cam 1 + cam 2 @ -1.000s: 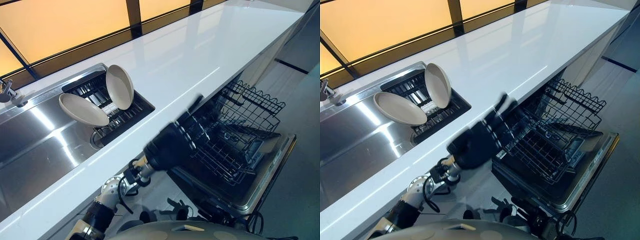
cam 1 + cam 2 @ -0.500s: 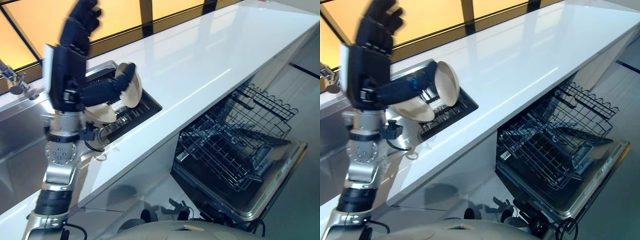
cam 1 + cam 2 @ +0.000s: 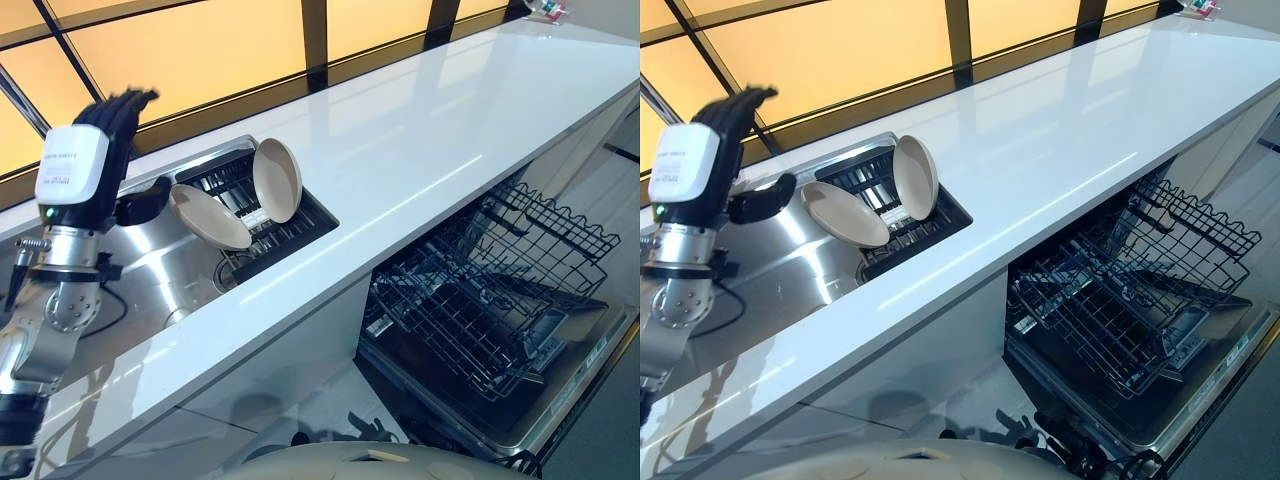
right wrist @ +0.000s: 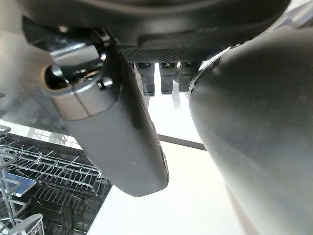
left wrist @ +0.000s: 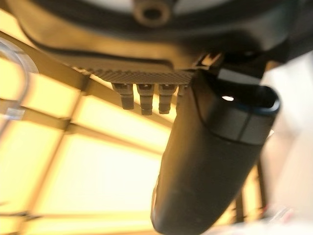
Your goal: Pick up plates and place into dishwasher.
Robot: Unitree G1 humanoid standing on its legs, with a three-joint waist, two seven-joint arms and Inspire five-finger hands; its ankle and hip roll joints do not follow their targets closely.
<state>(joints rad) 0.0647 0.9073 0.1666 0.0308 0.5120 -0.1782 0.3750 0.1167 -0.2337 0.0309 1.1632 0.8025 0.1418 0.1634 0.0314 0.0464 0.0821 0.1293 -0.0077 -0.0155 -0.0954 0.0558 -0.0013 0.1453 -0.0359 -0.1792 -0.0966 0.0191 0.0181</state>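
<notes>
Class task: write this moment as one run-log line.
left hand: open, raised over sink | plates: both in sink rack | dishwasher rack: pulled out, no plates | right hand: open, holds nothing

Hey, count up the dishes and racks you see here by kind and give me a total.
Beige plates: 2, one leaning and one upright
Black sink rack: 1
Dishwasher wire racks: 2, upper and lower
Total: 5
</notes>
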